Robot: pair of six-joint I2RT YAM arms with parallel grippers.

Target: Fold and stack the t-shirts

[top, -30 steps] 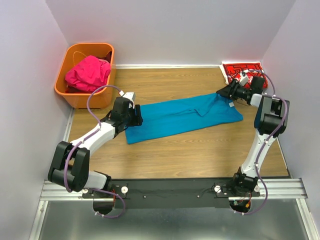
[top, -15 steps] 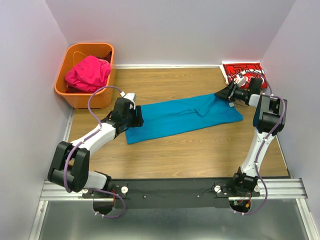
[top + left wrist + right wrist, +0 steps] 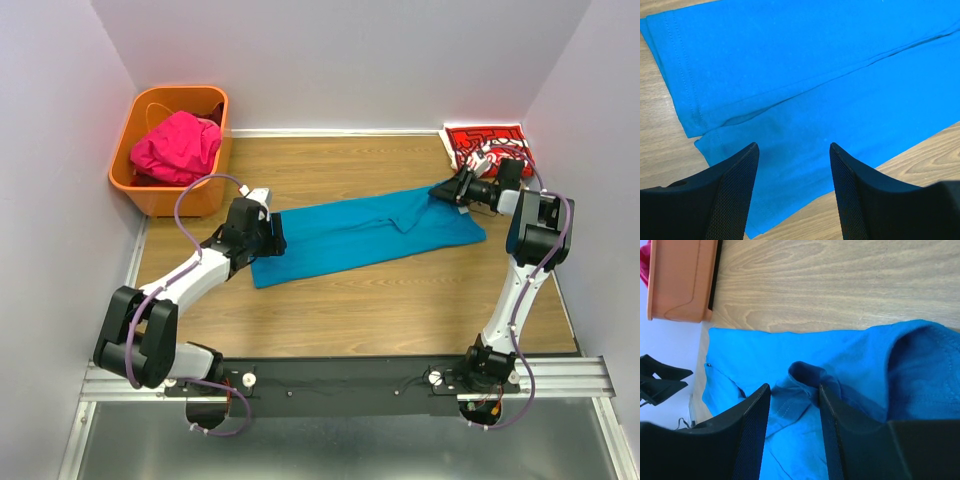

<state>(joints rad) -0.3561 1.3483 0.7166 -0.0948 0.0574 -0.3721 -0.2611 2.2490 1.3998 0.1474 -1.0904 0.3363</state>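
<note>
The teal-blue t-shirt (image 3: 370, 232) lies folded into a long strip across the middle of the table. My left gripper (image 3: 272, 234) is open over its left end, with the hem and the near edge of the shirt (image 3: 805, 75) between and beyond the fingers (image 3: 735, 195). My right gripper (image 3: 447, 192) is open at the shirt's right end, where a raised fold of cloth (image 3: 807, 372) stands between the jaws. The red t-shirt (image 3: 485, 140) with white script lies folded in the back right corner. The magenta-pink t-shirt (image 3: 175, 145) is heaped in the basket.
The orange plastic basket (image 3: 135, 180) stands at the back left, also in the right wrist view (image 3: 680, 280). Walls close in the table at the back and both sides. Bare wood (image 3: 380, 300) shows in front of the blue shirt.
My right gripper has shifted slightly toward the front, at the shirt's right end. The left arm and the shirt have hardly moved.
</note>
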